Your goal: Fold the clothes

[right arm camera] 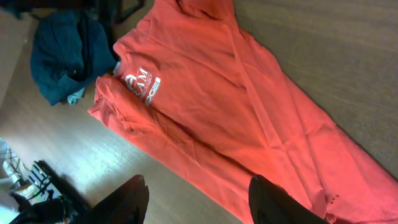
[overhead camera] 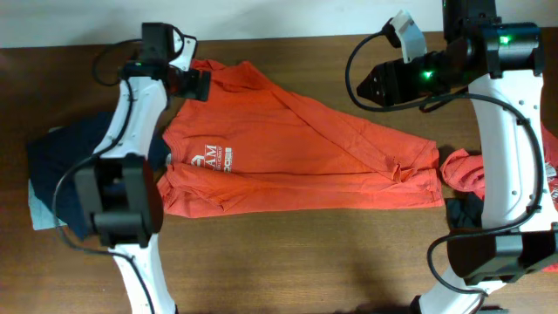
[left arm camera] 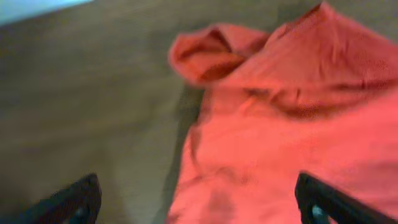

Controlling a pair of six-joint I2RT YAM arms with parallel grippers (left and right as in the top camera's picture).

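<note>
1. Right now the fold looks partway done. The orange-red T-shirt (overhead camera: pixel 296 161) is lying flat on the table (overhead camera: pixel 288 253), its white lettering (overhead camera: pixel 209 160) is facing up, and its far long edge seems to be turned in along a slanting crease.
2. Other clothes are lying off both ends of that T-shirt. A dark navy pile (overhead camera: pixel 57 157) is sitting just off the lettering end with a pale piece (overhead camera: pixel 39 214) peeking from under it. A crumpled orange-red piece (overhead camera: pixel 466 170) is sitting beside a black one (overhead camera: pixel 466 209) off the opposite end.
3. The left gripper (overhead camera: pixel 199 84) is hovering over the T-shirt's far corner at the lettering end, close to the bunched sleeve (left arm camera: pixel 211 53). Its jaws are standing wide apart and pinching nothing.
4. The right gripper (right arm camera: pixel 199 199) is hanging well above the T-shirt's far edge, toward the opposite end. Its fingers are parted with only air between them, so it is carrying nothing.
5. As I judge it, the step in hand is taking hold of the far sleeve corner for the next fold. That calls for the left gripper to be going down onto the bunched sleeve and closing on it. The right gripper should be taking the T-shirt's matching far corner, so that both are drawing the cloth evenly toward the near edge.
6. The sleeve is rumpled — the pinch may be catching more than one layer, which would be dragging the T-shirt askew.
</note>
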